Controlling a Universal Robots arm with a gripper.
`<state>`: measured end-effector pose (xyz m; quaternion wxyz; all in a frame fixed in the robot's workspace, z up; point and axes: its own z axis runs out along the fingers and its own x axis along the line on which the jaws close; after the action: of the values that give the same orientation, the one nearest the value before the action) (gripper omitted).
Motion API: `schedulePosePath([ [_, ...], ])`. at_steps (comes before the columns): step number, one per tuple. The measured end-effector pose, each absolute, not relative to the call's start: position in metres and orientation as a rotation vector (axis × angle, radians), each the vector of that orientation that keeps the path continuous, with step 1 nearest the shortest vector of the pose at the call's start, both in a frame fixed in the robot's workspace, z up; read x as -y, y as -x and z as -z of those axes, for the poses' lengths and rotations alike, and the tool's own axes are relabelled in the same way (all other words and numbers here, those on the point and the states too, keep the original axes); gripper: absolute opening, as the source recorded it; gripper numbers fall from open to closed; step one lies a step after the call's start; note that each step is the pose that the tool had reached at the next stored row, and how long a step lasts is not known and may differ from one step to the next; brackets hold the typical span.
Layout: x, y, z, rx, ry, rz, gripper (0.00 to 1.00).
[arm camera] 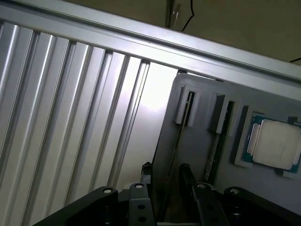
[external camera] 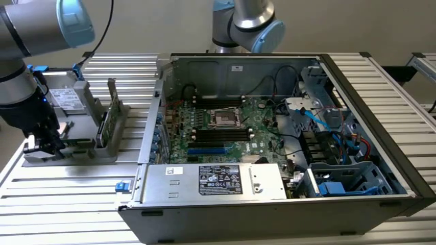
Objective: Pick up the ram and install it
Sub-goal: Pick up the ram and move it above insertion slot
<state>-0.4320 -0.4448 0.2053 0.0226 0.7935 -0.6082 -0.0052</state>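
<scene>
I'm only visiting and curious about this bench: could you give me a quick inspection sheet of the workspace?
Surface: ribbed metal table.
Job's things: thin memory stick standing on edge in a grey holder; open computer case with black slots on its board.
Clutter: square silver chip lying in the holder.
Grippers: gripper open, its fingers either side of the memory stick.
Cables: blue cable inside the computer case.
Surroundings: second robot arm behind the case.

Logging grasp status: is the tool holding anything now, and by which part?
Nothing is held: the open tool straddles the ram standing in its gray holder.
</scene>
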Motion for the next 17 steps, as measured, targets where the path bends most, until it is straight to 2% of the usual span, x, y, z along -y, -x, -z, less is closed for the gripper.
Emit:
schedulePosePath([
  [17, 0.4411, 0.431, -0.2017, 1.917, -2.432, 0.018, 0.36],
])
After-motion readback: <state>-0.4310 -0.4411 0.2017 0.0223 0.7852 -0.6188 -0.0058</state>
